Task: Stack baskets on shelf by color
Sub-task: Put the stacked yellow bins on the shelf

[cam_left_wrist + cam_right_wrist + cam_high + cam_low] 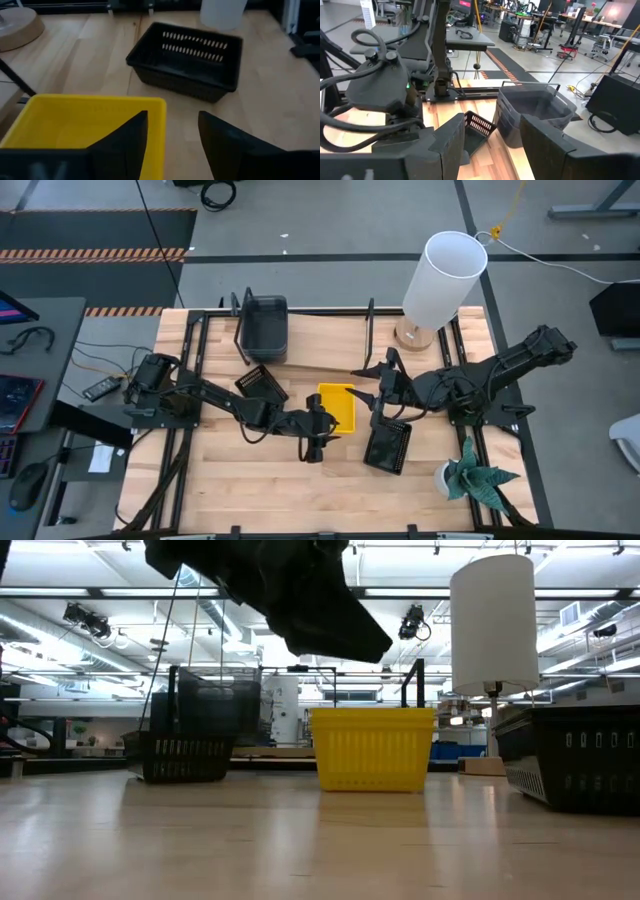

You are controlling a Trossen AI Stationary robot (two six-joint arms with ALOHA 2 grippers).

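Yellow rectangular plastic basket point(337, 407) sits mid-table, landmark. Left gripper point(318, 429) just beside its near-left edge, fingers point(125, 137) spread, empty. Black slotted plastic basket point(387, 446) near-right of yellow one. Right gripper point(378, 383) up behind it, fingers spread. 2nd black slotted basket point(262, 384) to its left; smoky grey basket point(264, 326) farther back on light wooden shelf point(320, 340)

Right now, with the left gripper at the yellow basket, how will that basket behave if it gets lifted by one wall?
The yellow basket looks like thin empty plastic, so probably light. Held by one wall in the open left gripper, it would likely tilt. Its flat base on the table suggests it slides rather than rolls when pushed.
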